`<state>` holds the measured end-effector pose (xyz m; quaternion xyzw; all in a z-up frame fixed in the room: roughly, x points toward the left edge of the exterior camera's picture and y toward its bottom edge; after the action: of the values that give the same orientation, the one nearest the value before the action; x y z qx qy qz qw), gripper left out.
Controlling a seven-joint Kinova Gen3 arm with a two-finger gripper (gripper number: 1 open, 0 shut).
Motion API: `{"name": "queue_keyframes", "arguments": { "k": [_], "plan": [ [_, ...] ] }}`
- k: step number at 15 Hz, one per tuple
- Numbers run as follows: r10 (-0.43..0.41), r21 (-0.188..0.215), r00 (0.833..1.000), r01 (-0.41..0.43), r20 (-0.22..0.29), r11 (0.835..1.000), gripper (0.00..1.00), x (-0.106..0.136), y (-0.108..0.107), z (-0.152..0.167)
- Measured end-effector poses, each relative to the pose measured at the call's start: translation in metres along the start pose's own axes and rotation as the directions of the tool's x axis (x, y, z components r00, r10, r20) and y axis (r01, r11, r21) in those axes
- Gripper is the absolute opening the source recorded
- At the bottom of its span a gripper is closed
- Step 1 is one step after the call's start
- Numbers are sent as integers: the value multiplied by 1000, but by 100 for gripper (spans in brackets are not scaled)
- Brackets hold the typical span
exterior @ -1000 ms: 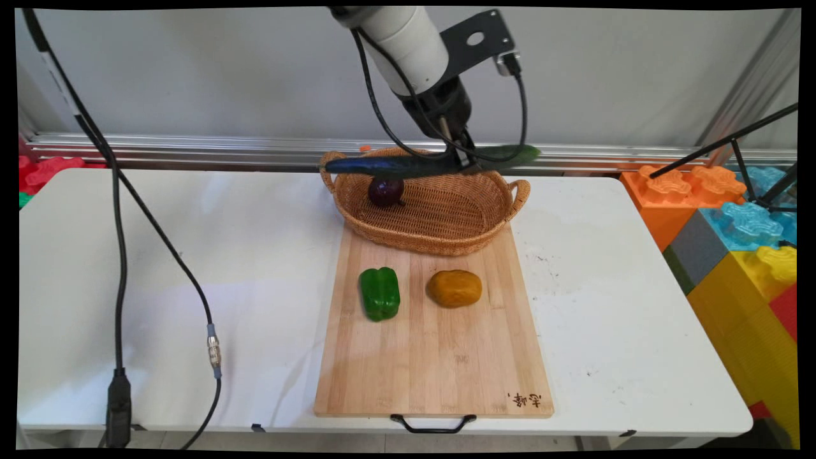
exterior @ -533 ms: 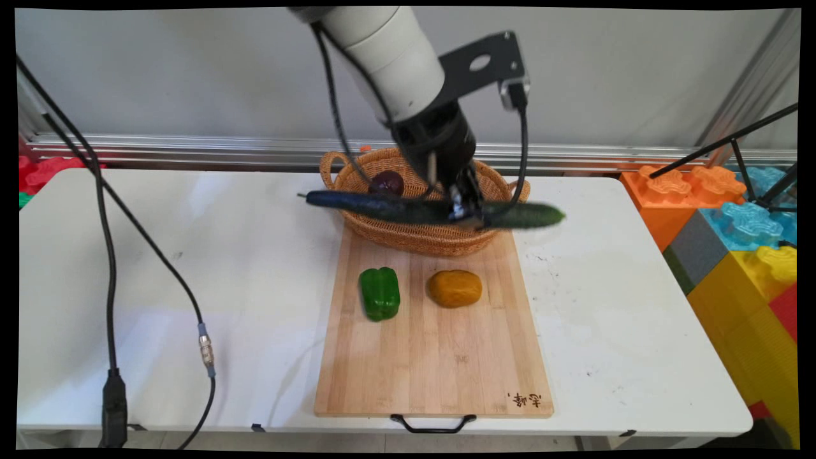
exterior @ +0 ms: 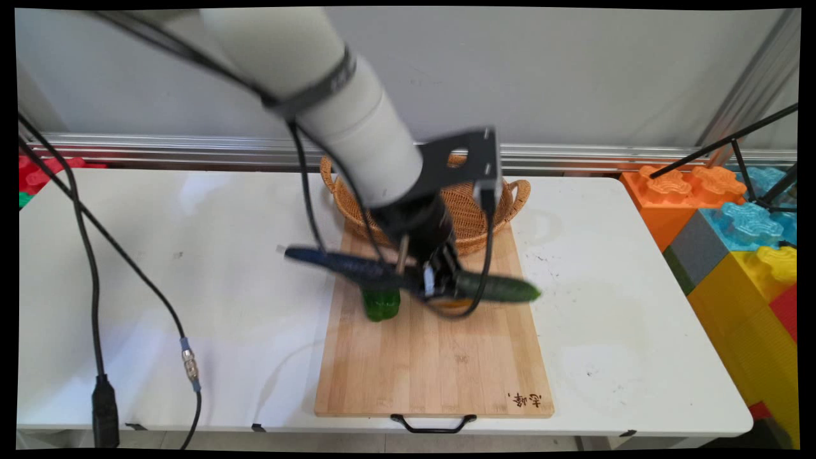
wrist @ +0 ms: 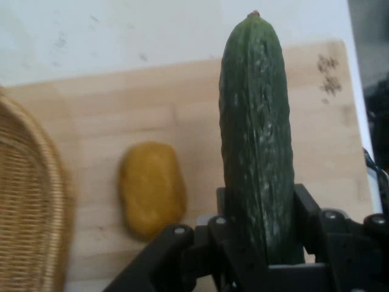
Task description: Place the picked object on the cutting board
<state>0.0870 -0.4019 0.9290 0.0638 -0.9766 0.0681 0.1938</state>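
My gripper (exterior: pixel 440 287) is shut on a long dark green cucumber (exterior: pixel 497 289), held level above the wooden cutting board (exterior: pixel 433 363). The hand view has the cucumber (wrist: pixel 258 134) rising from between the black fingers (wrist: pixel 304 213). Under the hand, the yellow-orange potato (wrist: pixel 151 188) lies on the board (wrist: pixel 182 103); in the main view it is almost hidden. A green pepper (exterior: pixel 380 305) peeks out below the cucumber's left half. The wicker basket (exterior: pixel 475 210) stands at the board's far end, partly behind my arm.
Black cables (exterior: pixel 95 268) hang over the table's left side. Large coloured building blocks (exterior: pixel 739 242) are stacked at the right edge, with a black tripod leg (exterior: pixel 720 143) above them. The basket's rim (wrist: pixel 36 201) shows at the hand view's left.
My arm has come down and toward the near side with the cucumber, from above the basket to above the board's pepper and potato. The purple onion in the basket is now hidden.
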Motion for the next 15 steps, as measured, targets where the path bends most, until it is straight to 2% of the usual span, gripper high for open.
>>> {"name": "queue_keyframes", "arguments": {
  "k": [6, 15],
  "plan": [
    [55, -17, 998, -54, 39, 998, 0, -27, 22, 44],
    [152, -9, 988, -152, 3, 988, 0, -45, 38, 92]
  ]
}}
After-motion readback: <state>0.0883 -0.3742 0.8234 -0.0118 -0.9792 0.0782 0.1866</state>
